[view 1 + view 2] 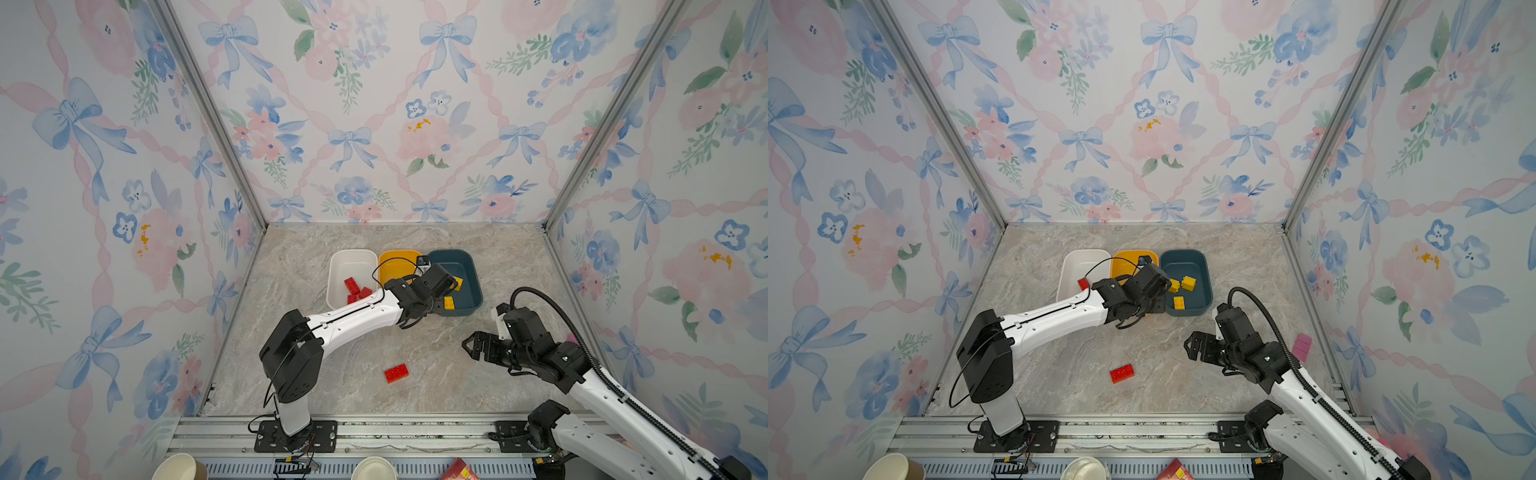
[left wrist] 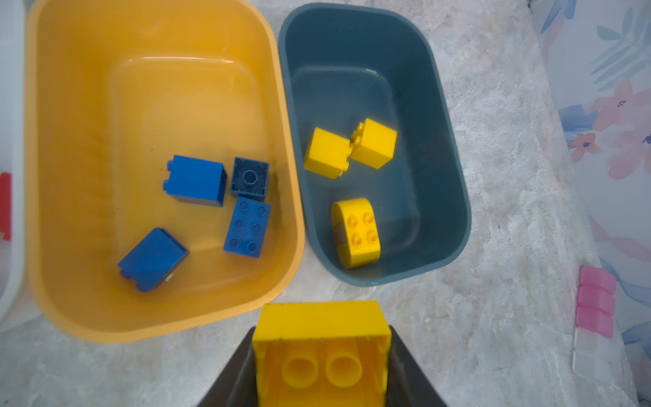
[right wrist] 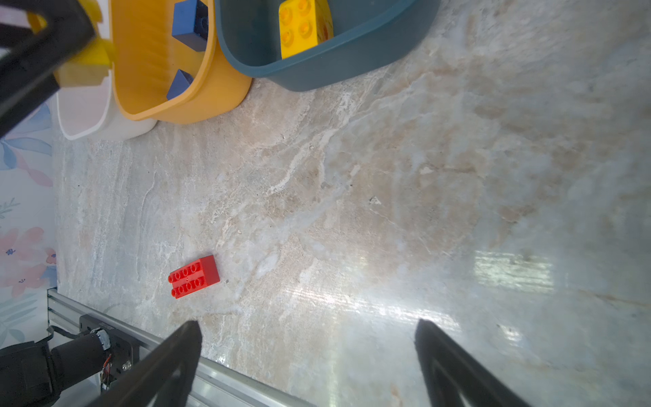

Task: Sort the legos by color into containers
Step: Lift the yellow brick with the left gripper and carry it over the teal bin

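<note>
my left gripper point(image 2: 322, 366) clamped on a yellow brick point(image 2: 318, 317), just by the teal tub point(image 2: 452, 197), right gripper point(image 3: 308, 326) spread wide, red brick point(image 3: 193, 276) on the table point(image 3: 387, 176)

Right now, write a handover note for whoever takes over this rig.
Left end effector: shut on a square yellow plastic brick, near the tubs.
Right end effector: open, empty, over the marble table.
Done: red bricks in the white plastic tub, four blue bricks in the yellow-orange tub, three yellow bricks in the dark teal tub.
Left to do: held brick into teal tub; oblong red brick on the table into white.
</note>
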